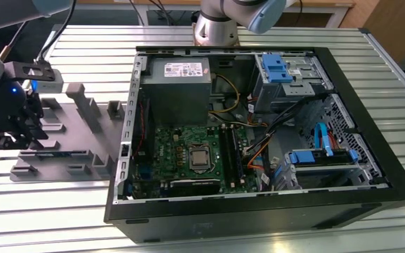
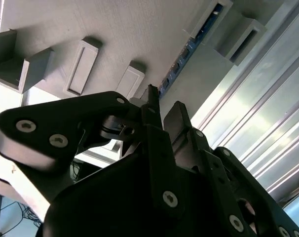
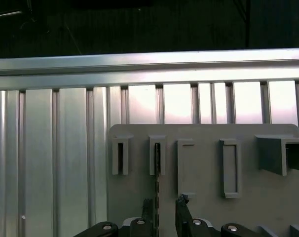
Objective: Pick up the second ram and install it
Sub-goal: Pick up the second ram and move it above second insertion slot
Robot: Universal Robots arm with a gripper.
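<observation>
hand (image 3: pixel 164 202): partly open, gripping nothing; fingers (image 3: pixel 181 205) astride one end of the second ram (image 3: pixel 158 170), one close against it, the other with a gap
second ram: standing on edge in a slot of the gray tray (image 3: pixel 206 168); probably kept upright so both flat faces stay free for a pinch
tray: flat on the ribbed tabletop (image 3: pixel 65 148), just beside the open computer case (image 1: pixel 399 158), on the exterior view's left
edges: upright blocks near the stick's far end; case wall between tray and motherboard (image 1: pixel 188 153)
room: clear above the stick; motherboard exposed from above, cables crowding one side
</observation>
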